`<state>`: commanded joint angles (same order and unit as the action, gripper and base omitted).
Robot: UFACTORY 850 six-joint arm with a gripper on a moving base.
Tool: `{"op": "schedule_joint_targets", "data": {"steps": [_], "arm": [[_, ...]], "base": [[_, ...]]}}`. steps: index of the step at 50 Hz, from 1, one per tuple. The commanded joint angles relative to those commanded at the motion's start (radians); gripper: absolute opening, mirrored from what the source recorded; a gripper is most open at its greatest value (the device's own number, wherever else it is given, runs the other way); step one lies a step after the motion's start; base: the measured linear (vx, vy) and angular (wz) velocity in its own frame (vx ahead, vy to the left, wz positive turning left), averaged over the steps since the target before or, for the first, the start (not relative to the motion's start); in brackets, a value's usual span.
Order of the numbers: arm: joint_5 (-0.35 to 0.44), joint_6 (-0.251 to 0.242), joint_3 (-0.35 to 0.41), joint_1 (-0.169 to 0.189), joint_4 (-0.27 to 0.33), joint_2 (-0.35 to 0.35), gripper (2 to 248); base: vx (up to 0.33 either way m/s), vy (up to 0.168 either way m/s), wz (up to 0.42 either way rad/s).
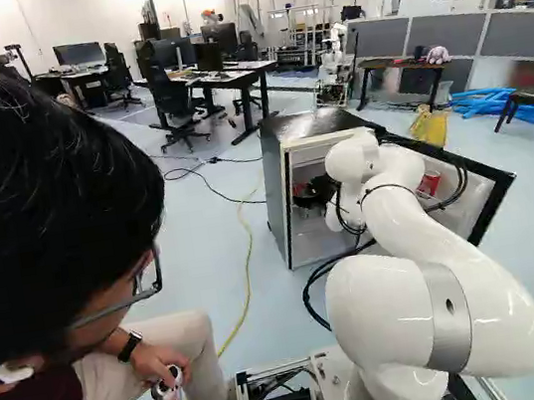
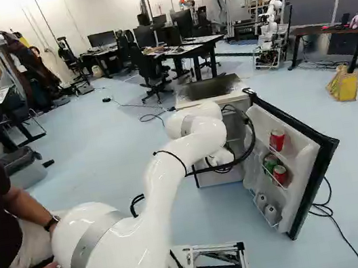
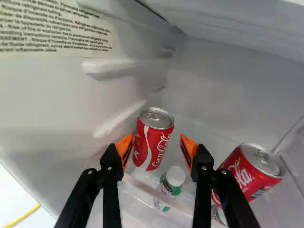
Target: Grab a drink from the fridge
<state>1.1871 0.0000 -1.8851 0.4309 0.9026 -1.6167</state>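
The black gripper [image 1: 318, 190] reaches into the fridge [image 1: 277, 198], whose door stands open. In the wrist view the gripper [image 3: 156, 148] is open, its orange-padded fingers apart. A red soda can [image 3: 153, 137] stands upright ahead of the gap between them, with a gap visible only on its right. Near the fingertips and lower than that can is a small bottle with a white cap [image 3: 175, 176]. Another red can [image 3: 251, 172] is beside the gripper, partly behind one finger.
The open door [image 2: 307, 160] extends right of the arm, with red cans [image 2: 277, 139] and other containers on its racks. A seated person's leg [image 1: 195, 357] is close ahead and left of the base. Another robot [image 2: 271, 34] stands far back. Inner fridge walls [image 3: 61, 104] surround the gripper.
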Motion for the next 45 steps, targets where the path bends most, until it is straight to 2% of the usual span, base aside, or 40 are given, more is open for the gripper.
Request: {"op": "schedule_joint_targets", "data": {"steps": [30, 31, 35, 36, 41, 42, 45], "arm": [[0.000, 0.000, -0.011, -0.003, 0.000, -0.006, 154], [0.000, 0.000, -0.011, -0.003, 0.000, -0.006, 147], [0.000, 0.000, -0.011, -0.003, 0.000, -0.006, 147], [0.000, 0.000, -0.011, -0.003, 0.000, -0.006, 110], [0.000, 0.000, -0.011, -0.003, 0.000, -0.006, 110], [0.000, 0.000, -0.011, -0.003, 0.000, -0.006, 88], [0.000, 0.000, -0.011, -0.003, 0.000, -0.006, 88]], "base": [[0.000, 0.000, 0.000], [0.000, 0.000, 0.000], [0.000, 0.000, 0.000], [0.000, 0.000, 0.000], [0.000, 0.000, 0.000], [0.000, 0.000, 0.000], [0.000, 0.000, 0.000]]}}
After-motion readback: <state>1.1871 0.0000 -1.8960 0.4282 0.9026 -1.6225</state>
